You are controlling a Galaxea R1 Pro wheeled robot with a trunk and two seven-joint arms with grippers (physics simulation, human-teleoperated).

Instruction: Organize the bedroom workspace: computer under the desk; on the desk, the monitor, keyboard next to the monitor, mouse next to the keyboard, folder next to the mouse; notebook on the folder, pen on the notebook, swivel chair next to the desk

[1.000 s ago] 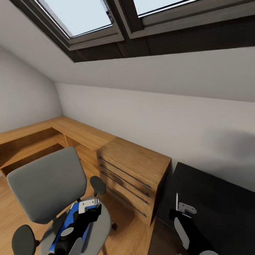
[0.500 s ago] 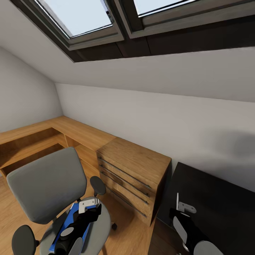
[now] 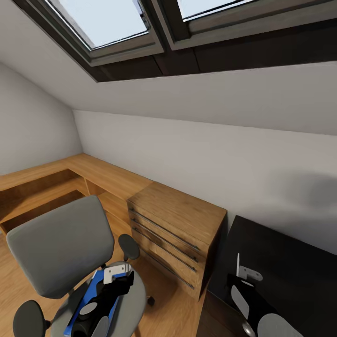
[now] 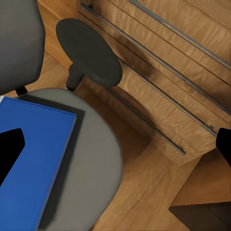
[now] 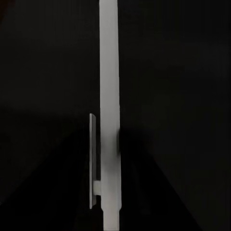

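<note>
Presently: left fingers (image 4: 9,144) seen spread wide, nothing held, positioned over blue folder (image 4: 33,159). Folder laid flat on grey seat of swivel chair (image 3: 61,243), under left gripper (image 3: 116,274). Chair armrest (image 4: 89,50) noted beside wooden drawer unit (image 3: 175,229). Right gripper (image 3: 245,276) held above black surface (image 3: 290,262); white upright pen held between its fingers; right finger opening cannot be told.
</note>
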